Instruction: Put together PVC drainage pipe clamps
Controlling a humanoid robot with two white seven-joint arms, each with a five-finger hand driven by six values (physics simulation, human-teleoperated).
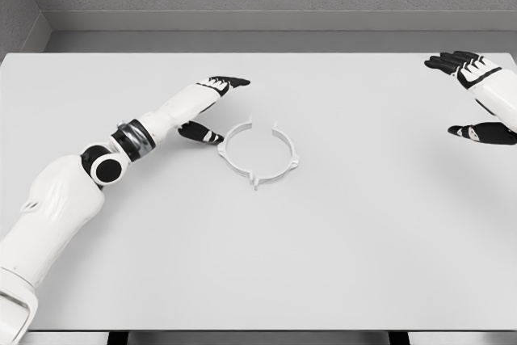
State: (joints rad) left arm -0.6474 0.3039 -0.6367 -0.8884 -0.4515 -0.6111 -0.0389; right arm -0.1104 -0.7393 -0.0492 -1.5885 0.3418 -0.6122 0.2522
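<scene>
Near the middle of the white desk (pixel 339 264) lies the pipe clamp (pixel 260 152), a thin white ring with small tabs at its rim and a gap at the top, flat on the surface. Whether it is one piece or two halves laid together cannot be told from the head view. The left hand (pixel 212 107) sits just beside the ring's left edge; its fingers (pixel 230 82) are extended and spread, the thumb pointing toward the ring and near it, and it holds nothing. Contact with the ring is not evident. The right hand (pixel 477 94) is well apart at the far right edge of the desk, fingers open and relaxed, also empty. In my judgement the assembly is at an early stage: no pipe, screw or second part is visible, and the ring is ungrasped, so grasping and joining remain to be done. No brand, label or legible writing appears on any surface.
</scene>
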